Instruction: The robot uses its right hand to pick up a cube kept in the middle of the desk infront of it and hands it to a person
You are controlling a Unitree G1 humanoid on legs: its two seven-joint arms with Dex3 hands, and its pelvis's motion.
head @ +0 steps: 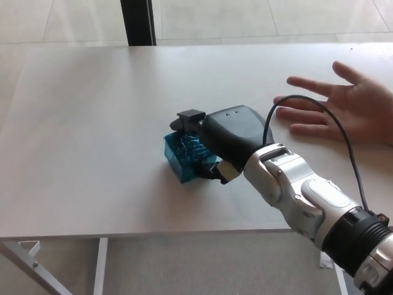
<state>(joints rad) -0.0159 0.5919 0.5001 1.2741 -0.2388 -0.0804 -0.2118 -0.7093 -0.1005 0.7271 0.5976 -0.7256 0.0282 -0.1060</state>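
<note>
A translucent blue cube [183,158] rests on the white desk [92,123] near its middle. My right hand [226,136] lies over the cube's right side and top, its black fingers [188,120] curled across the far edge and the thumb pressed against the near right face. The hand is closed around the cube, which still sits on the desk. A person's open hand [344,104] lies palm up on the desk at the far right, apart from my hand. My left hand does not show.
A dark post [138,21] stands behind the desk's far edge. The desk's front edge runs along the bottom, with a white leg [98,264] below it. A black cable [344,141] loops over my right forearm.
</note>
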